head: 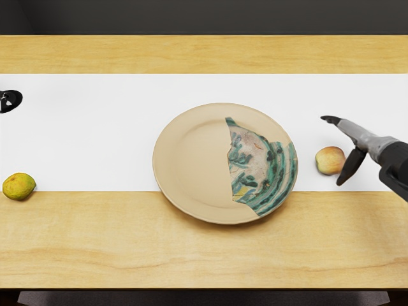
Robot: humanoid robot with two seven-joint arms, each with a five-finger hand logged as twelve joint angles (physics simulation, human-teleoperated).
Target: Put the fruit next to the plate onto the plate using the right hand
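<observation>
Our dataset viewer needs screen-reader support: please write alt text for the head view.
The right hand, fingers spread, is close beside a peach-coloured fruit just right of a tan plate on the table. A yellow-green fruit lies far left, below the left hand.

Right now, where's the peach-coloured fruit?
In the head view, the peach-coloured fruit lies on the white strip just right of the plate, clear of its rim, with the right hand's spread fingers close on its right side.
</observation>
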